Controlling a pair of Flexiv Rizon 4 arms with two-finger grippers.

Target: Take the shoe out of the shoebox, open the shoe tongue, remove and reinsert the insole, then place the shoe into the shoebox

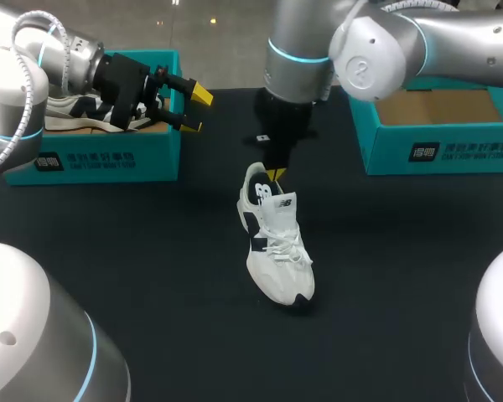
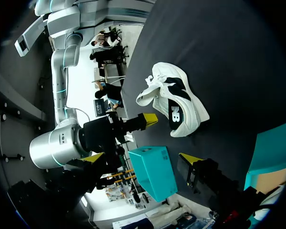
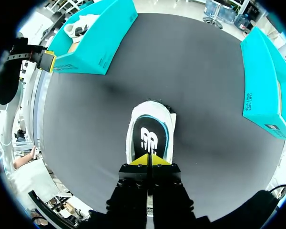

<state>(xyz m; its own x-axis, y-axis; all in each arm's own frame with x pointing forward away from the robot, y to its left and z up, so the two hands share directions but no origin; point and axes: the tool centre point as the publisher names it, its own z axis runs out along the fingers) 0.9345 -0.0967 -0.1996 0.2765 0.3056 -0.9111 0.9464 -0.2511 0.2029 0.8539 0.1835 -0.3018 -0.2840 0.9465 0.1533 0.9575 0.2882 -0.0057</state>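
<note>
A white shoe (image 1: 272, 239) with navy panels stands on the black table, toe toward the near edge. My right gripper (image 1: 276, 174) hangs right over its heel, shut. In the right wrist view the shut yellow tips (image 3: 149, 160) meet at the heel rim of the shoe (image 3: 150, 133), whose dark insole shows inside. Whether they pinch the rim is hidden. My left gripper (image 1: 193, 109) is open and empty, in the air beside the left shoebox (image 1: 92, 159). From the left wrist view the shoe (image 2: 174, 102) lies well ahead of the open left gripper (image 2: 142, 160).
The left shoebox holds a second shoe (image 1: 75, 113). A second teal shoebox (image 1: 436, 146) stands at the back right, its cardboard floor showing. Bare black table surrounds the shoe.
</note>
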